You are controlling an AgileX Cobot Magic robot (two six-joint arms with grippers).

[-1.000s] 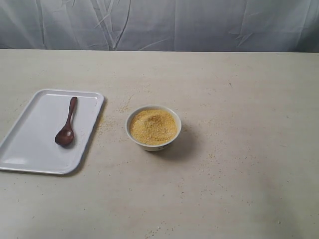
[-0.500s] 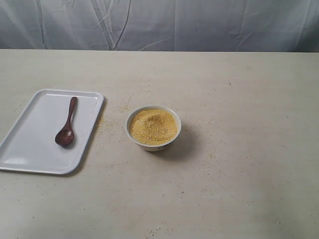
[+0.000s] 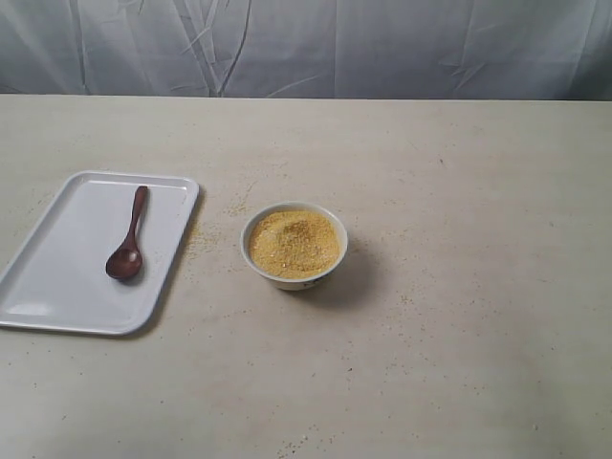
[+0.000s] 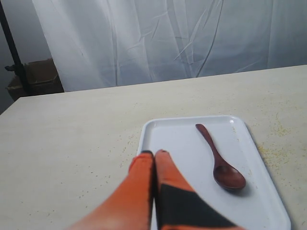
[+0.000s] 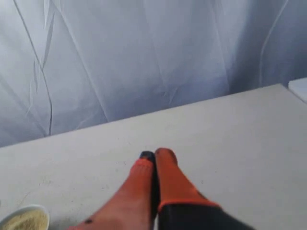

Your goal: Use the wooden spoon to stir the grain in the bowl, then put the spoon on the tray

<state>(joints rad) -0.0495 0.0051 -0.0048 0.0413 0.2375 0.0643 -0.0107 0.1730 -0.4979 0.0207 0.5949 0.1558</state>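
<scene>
The wooden spoon lies flat on the tray, untouched. Its oval bowl faces up at the near end and its slim handle points toward the far edge. In the exterior view it sits in the tray's right half, toward the side nearest the bowl.

The white rectangular tray rests on the left of the pale surface. The small white bowl stands just beside it, apart from its rim, near the middle of the surface. The grain fills the bowl in a low yellow mound. Loose grains are scattered on the surface between tray and bowl.

The left wrist view shows the left claw with its two orange fingers pressed together and holding nothing. Its tips are seen against the tray's rim, clear of the spoon.

The right wrist view shows the right claw likewise closed and empty. It is over bare surface, well apart from the bowl, which shows only at the frame's corner.

A creased pale curtain hangs behind the surface.
</scene>
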